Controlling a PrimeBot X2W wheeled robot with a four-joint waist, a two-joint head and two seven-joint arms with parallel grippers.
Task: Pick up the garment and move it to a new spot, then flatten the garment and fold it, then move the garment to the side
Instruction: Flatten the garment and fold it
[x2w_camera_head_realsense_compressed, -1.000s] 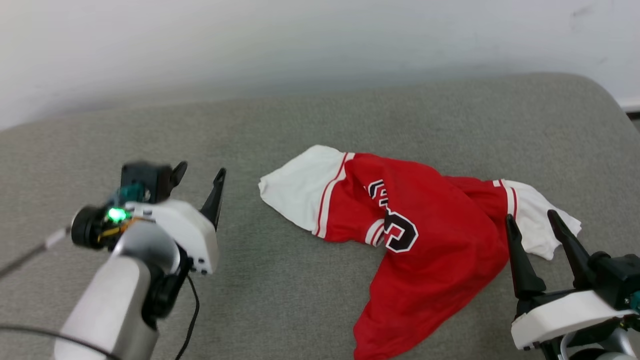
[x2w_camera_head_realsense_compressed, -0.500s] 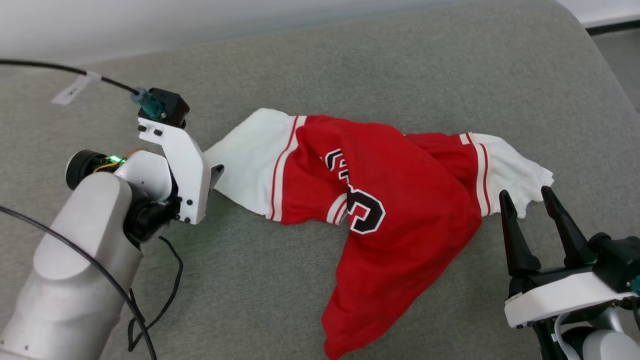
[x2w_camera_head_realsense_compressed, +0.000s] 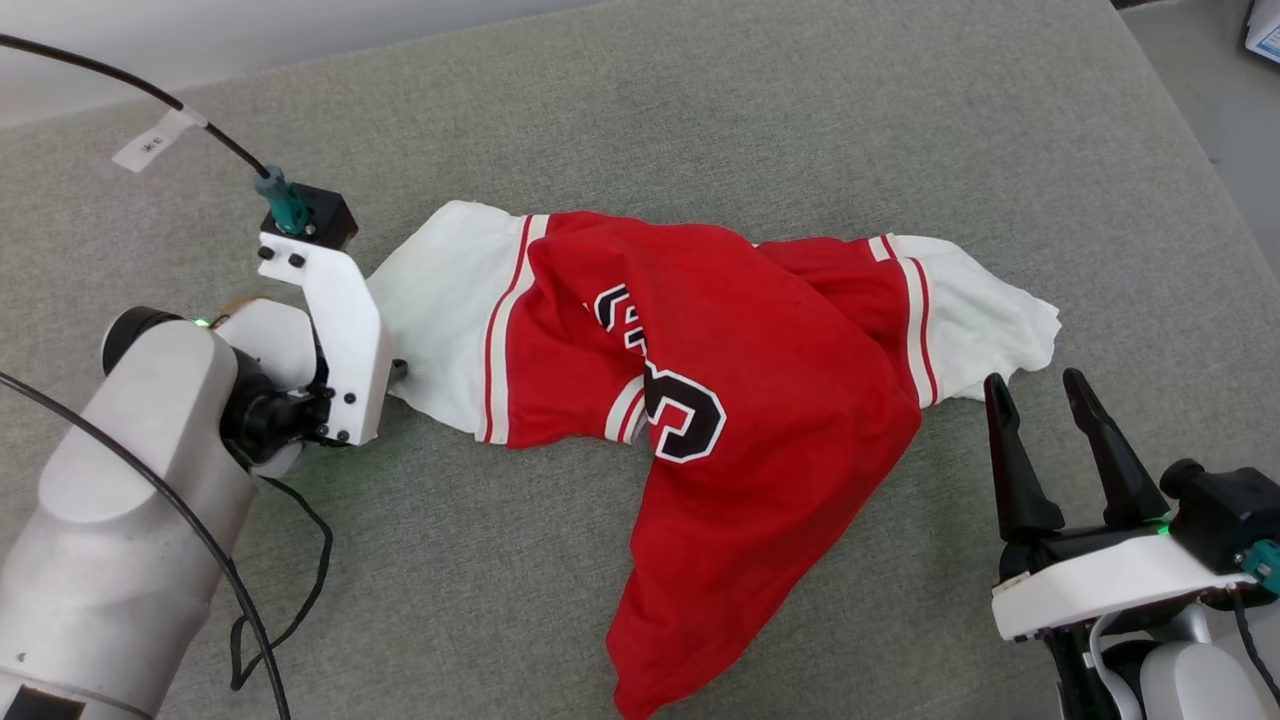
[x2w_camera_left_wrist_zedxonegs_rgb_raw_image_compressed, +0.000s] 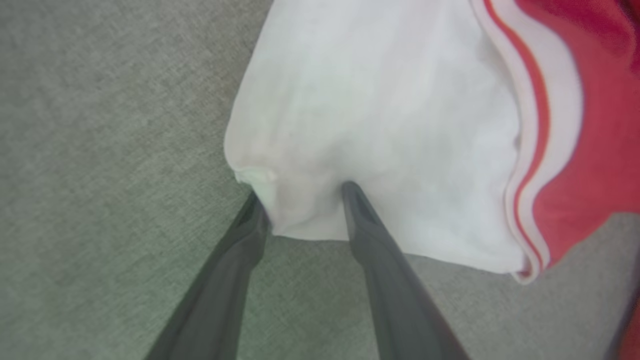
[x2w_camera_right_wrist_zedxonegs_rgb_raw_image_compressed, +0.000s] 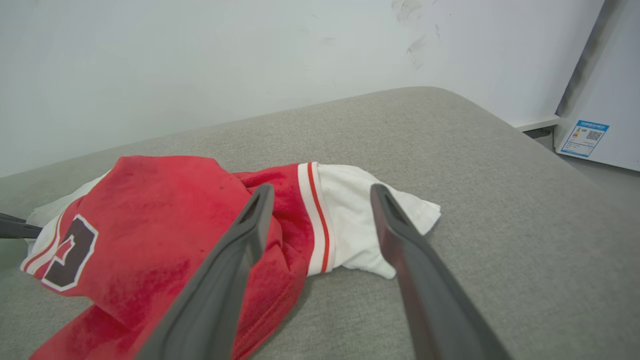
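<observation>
The garment (x2w_camera_head_realsense_compressed: 720, 400), a red jersey with white sleeves and a black print, lies crumpled across the grey cushion. My left gripper (x2w_camera_head_realsense_compressed: 398, 370) points down at the left white sleeve (x2w_camera_left_wrist_zedxonegs_rgb_raw_image_compressed: 380, 125). In the left wrist view its fingers (x2w_camera_left_wrist_zedxonegs_rgb_raw_image_compressed: 300, 195) stand apart, straddling the sleeve's edge with a fold of white cloth bunched between the tips. My right gripper (x2w_camera_head_realsense_compressed: 1033, 385) hovers open just short of the right white sleeve (x2w_camera_right_wrist_zedxonegs_rgb_raw_image_compressed: 370, 225), nothing between its fingers (x2w_camera_right_wrist_zedxonegs_rgb_raw_image_compressed: 321, 190). A long red part of the garment trails toward the front edge.
The grey cushion (x2w_camera_head_realsense_compressed: 800, 120) curves down at its right edge toward the floor, where a white cabinet with a label (x2w_camera_right_wrist_zedxonegs_rgb_raw_image_compressed: 585, 137) stands. A white wall runs behind. A black cable (x2w_camera_head_realsense_compressed: 300, 600) loops over the cushion beside my left arm.
The head camera has tilted down. My left gripper has swung right and down onto the left white sleeve's edge, its fingers closing slightly. The right gripper has come down a little.
</observation>
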